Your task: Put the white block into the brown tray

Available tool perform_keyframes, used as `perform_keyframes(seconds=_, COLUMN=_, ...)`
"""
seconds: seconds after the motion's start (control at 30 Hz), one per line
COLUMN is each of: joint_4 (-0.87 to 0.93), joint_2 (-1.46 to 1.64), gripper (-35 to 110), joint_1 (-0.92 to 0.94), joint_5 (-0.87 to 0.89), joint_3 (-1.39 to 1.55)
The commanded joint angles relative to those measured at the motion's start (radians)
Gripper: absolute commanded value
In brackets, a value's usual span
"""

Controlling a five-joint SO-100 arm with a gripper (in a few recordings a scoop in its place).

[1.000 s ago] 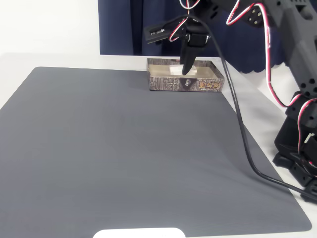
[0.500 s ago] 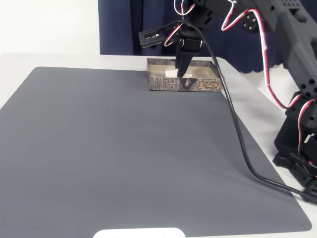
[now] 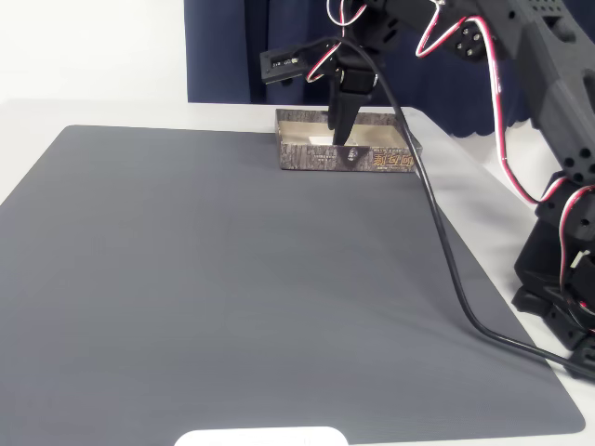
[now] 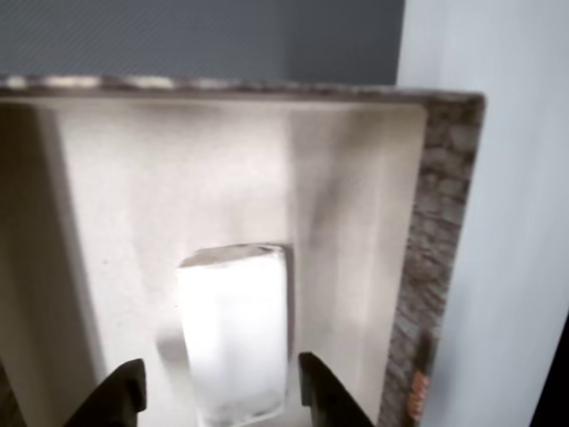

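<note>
White block lying inside the brown tray, fingers spread around it.

In the fixed view, the brown tray (image 3: 346, 140) sits at the far edge of a grey mat (image 3: 232, 279) on the white table (image 3: 84, 111), and the black arm (image 3: 521, 56) reaches over it with its fingers (image 3: 338, 130) pointing down into the tray. In the wrist view, the white block (image 4: 233, 342) lies on the tray's (image 4: 440, 267) pale floor, between the two dark fingertips (image 4: 124, 391), which stand apart on either side of it with a gap on each side.
</note>
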Motion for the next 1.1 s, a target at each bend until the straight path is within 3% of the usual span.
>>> perform_keyframes(seconds=0.0, joint_4=-0.012, joint_2=0.011, gripper=42, joint_1=-0.012, joint_5=-0.014, joint_3=-0.044)
perform_keyframes(seconds=0.3, joint_4=0.037, joint_2=0.066, gripper=40, joint_1=-0.012, joint_5=-0.018, joint_3=-0.048)
perform_keyframes(seconds=0.6, joint_4=0.123, joint_2=0.172, gripper=16, joint_1=-0.071, joint_5=0.028, joint_3=0.025)
perform_keyframes(seconds=0.67, joint_4=0.146, joint_2=0.206, gripper=6, joint_1=-0.081, joint_5=0.025, joint_3=0.052)
perform_keyframes(seconds=0.7, joint_4=0.175, joint_2=0.225, gripper=0, joint_1=-0.084, joint_5=0.037, joint_3=0.064)
perform_keyframes(seconds=1.07, joint_4=0.249, joint_2=0.575, gripper=0, joint_1=-0.321, joint_5=0.362, joint_3=0.483)
